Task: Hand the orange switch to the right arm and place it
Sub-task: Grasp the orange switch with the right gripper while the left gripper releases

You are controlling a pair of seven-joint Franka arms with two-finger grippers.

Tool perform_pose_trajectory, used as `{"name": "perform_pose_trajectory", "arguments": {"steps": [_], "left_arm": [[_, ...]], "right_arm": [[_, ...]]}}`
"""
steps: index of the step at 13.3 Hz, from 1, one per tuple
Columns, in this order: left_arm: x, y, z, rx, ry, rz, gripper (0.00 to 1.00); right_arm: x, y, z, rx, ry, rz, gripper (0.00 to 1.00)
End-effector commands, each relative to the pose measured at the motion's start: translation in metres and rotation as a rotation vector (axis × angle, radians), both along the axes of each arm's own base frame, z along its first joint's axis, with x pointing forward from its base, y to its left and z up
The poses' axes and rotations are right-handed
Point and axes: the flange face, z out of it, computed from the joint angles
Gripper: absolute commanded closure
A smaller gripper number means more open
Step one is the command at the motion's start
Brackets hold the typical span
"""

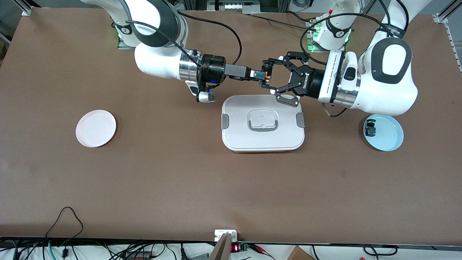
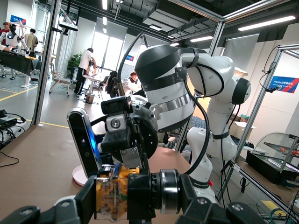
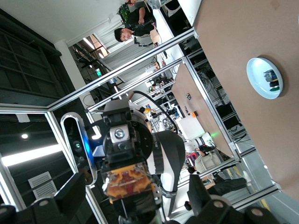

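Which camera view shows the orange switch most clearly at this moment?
The left wrist view shows the orange switch best: large, close, orange body beside its black cap. The right wrist view shows it close too, but darker. The front view shows only a tiny orange spot between the two grippers, above the white lidded box.

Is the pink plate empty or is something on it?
Empty. The pink plate toward the right arm's end of the table shows only its bare surface in the front view.

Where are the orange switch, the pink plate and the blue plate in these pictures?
orange switch (image 1: 266,75): front view, on its orange body between the two grippers.
pink plate (image 1: 96,128): front view, on the middle of its bare face.
blue plate (image 1: 389,134): front view, on its bare inside beside the small part lying in it.
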Motion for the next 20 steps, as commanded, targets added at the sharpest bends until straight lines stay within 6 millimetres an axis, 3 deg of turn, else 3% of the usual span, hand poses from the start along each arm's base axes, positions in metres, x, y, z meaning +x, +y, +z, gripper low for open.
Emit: {"name": "perform_pose_trajectory", "arguments": {"steps": [1, 3, 4, 6, 8, 10, 13, 14, 15, 16, 17, 18, 20], "left_arm": [[-0.004, 0.001, 0.007, -0.014, -0.006, 0.022, 1.00], [-0.004, 0.001, 0.007, -0.014, -0.006, 0.022, 1.00], [-0.004, 0.001, 0.007, -0.014, -0.006, 0.022, 1.00], [-0.004, 0.001, 0.007, -0.014, -0.006, 0.022, 1.00], [-0.004, 0.001, 0.007, -0.014, -0.006, 0.022, 1.00], [-0.004, 0.001, 0.007, -0.015, -0.007, 0.022, 1.00], [-0.004, 0.002, 0.007, -0.016, -0.006, 0.022, 0.99], [-0.004, 0.002, 0.007, -0.015, -0.005, 0.023, 0.94], [-0.004, 0.001, 0.006, -0.013, 0.006, 0.023, 0.72], [-0.003, 0.003, 0.006, -0.012, 0.007, 0.026, 0.14], [-0.003, 0.003, 0.007, -0.012, 0.008, 0.026, 0.00], [-0.001, 0.005, 0.007, -0.015, 0.007, 0.028, 0.00], [0.008, 0.028, 0.006, -0.024, 0.001, 0.050, 0.00]], "right_arm": [[-0.001, 0.010, 0.003, 0.032, 0.006, -0.019, 0.03], [-0.002, 0.011, 0.003, 0.052, 0.022, -0.030, 0.11], [-0.002, 0.011, 0.004, 0.048, 0.001, -0.028, 0.25], [-0.002, 0.012, 0.003, 0.030, -0.121, -0.033, 0.64], [-0.005, 0.014, 0.001, 0.030, -0.122, -0.029, 0.82], [-0.005, 0.014, 0.002, 0.029, -0.128, -0.029, 0.91], [-0.005, 0.014, 0.003, 0.029, -0.133, -0.028, 0.92], [-0.005, 0.014, 0.002, 0.028, -0.134, -0.028, 0.92], [-0.005, 0.014, 0.002, 0.028, -0.134, -0.028, 0.92], [-0.005, 0.014, 0.002, 0.025, -0.139, -0.027, 0.92], [-0.005, 0.014, 0.002, 0.023, -0.140, -0.025, 0.92], [-0.005, 0.014, 0.002, 0.023, -0.140, -0.025, 0.92], [-0.005, 0.014, 0.002, 0.020, -0.145, -0.023, 0.92]]}}
